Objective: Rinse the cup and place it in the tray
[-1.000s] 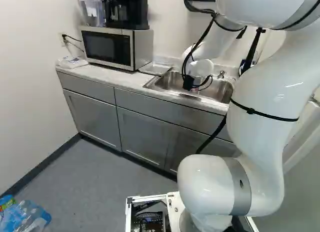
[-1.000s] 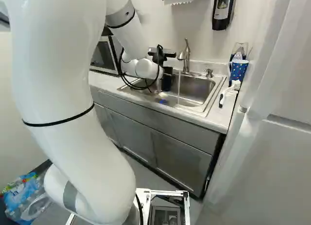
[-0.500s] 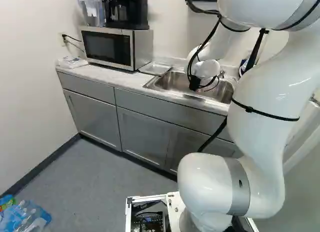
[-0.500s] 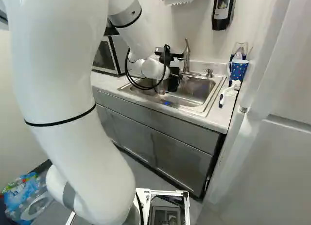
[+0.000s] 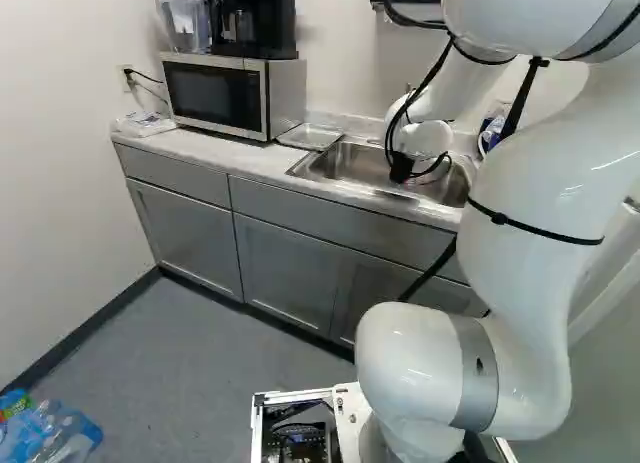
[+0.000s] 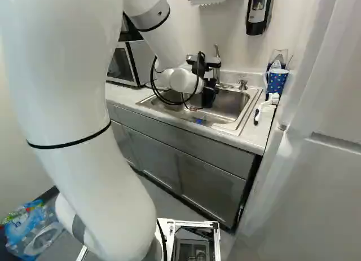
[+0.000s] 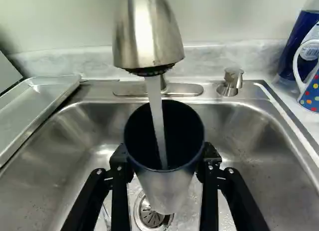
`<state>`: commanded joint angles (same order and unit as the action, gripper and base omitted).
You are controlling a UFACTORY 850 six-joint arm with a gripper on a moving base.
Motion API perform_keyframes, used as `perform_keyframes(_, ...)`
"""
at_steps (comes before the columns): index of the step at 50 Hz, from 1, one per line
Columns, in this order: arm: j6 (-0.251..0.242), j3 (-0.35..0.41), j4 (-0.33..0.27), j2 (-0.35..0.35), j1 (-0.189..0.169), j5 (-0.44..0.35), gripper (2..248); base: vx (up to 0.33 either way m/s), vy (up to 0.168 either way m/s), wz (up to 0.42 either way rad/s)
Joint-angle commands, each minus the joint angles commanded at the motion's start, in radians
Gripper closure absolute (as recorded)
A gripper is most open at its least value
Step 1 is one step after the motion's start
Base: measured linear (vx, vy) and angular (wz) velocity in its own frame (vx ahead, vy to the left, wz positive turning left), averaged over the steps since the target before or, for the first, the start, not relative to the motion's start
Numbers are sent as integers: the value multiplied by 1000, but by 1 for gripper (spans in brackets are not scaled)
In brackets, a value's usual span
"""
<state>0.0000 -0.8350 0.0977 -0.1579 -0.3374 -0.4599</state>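
Over the sink, my gripper [image 6: 208, 96] shows as a dark shape beside the faucet in the right base view. In the wrist view the gripper [image 7: 164, 160] has a finger on each side of the metal cup [image 7: 165, 187], shut on it. The cup's dark mouth faces the faucet [image 7: 148, 34], and a stream of water [image 7: 156, 111] runs into it. The cup hangs above the drain. A shallow metal tray [image 7: 42, 99] lies on the counter beside the sink; the left base view shows this tray [image 5: 311, 136] between microwave and sink.
The sink [image 6: 236, 117] has a raised rim and a soap pump [image 7: 231, 82]. At its far side stand a dotted blue mug [image 6: 276, 80] and a white brush [image 6: 266, 106]. The microwave [image 5: 235, 93] is left of the tray. A tall white door [image 6: 316, 159] bounds the right.
My arm has carried the gripper rightward over the sink, closer to the faucet. The falling water seen beside the gripper in the right base view no longer shows there. The base has stayed put.
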Motion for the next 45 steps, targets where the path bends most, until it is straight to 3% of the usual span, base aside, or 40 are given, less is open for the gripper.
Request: perform_keyframes(45, 0, 0, 0, 0, 0, 0, 124, 0, 0, 0)
